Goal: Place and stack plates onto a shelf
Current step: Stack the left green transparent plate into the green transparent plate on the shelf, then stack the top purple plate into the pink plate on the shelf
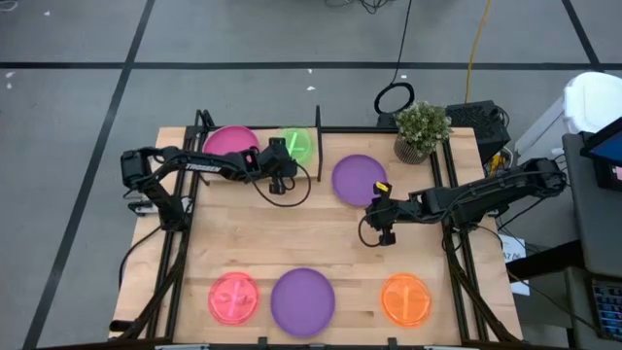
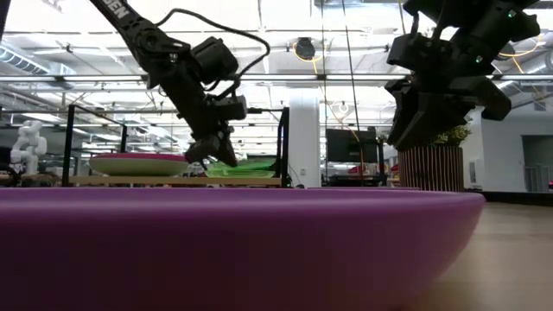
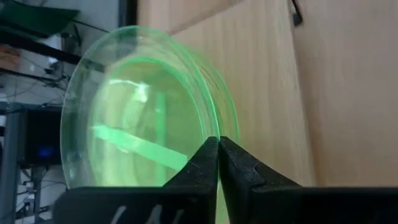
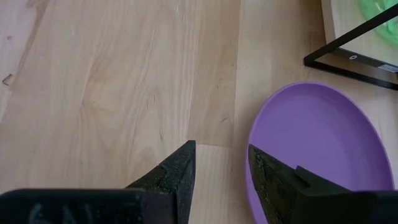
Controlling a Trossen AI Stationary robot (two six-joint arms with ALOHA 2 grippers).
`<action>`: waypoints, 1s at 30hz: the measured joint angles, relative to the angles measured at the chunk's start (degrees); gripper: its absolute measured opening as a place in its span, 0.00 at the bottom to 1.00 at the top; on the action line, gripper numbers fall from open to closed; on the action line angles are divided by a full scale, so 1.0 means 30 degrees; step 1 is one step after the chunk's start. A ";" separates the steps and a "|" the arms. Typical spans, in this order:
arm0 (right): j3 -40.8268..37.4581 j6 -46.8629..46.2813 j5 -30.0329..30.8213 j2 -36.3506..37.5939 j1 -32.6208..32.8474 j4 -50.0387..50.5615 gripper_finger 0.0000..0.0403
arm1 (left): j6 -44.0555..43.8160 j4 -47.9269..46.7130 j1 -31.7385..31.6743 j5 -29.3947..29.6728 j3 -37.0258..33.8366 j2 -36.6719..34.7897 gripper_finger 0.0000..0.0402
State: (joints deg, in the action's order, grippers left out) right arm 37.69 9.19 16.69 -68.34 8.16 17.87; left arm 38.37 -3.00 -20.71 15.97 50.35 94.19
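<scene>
Left end effector (image 1: 283, 161) pinches the green plate (image 1: 298, 145) by its rim, keeping it over the shelf (image 1: 313, 146) beside the magenta plate (image 1: 229, 142), likely for placing. Right end effector (image 1: 382, 222), fingers parted and empty, hovers by the purple plate (image 1: 357, 178) on the desk (image 1: 321, 243).

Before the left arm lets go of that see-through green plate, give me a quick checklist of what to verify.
1. Left claw grip on the translucent neon green plastic plate: ok, fingers pinched on its rim.
2. Plate over the low light-wood shelf: ok, high view shows it above the shelf's right half.
3. Plate lying flat on the board: cannot tell.
4. Neighbouring opaque magenta plate clear of the drop spot: ok, it sits on the shelf's left half.
5. Right claw out of the way: ok, open and empty, beside the opaque purple plate on the table.
</scene>
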 joint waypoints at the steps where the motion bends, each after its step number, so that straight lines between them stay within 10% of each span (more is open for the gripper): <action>1: 0.0000 0.0007 -0.0004 0.0000 0.0004 0.0000 0.32 | -0.0068 -0.0159 -0.0001 0.0130 -0.0015 0.0009 0.05; 15: -0.0156 -0.1303 -0.0111 -0.0301 0.0007 -0.0791 0.32 | -0.2397 0.0053 0.0815 0.1037 0.0000 -0.0164 0.37; 30: -0.1656 0.0502 0.1416 -0.2303 -0.0991 -0.3091 0.32 | -0.6881 -0.0333 0.5621 0.4762 0.0138 -0.2230 0.41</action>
State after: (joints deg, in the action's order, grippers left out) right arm 32.72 10.70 20.94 -75.24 5.19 8.59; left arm 17.73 -4.00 -3.85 30.26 50.76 87.50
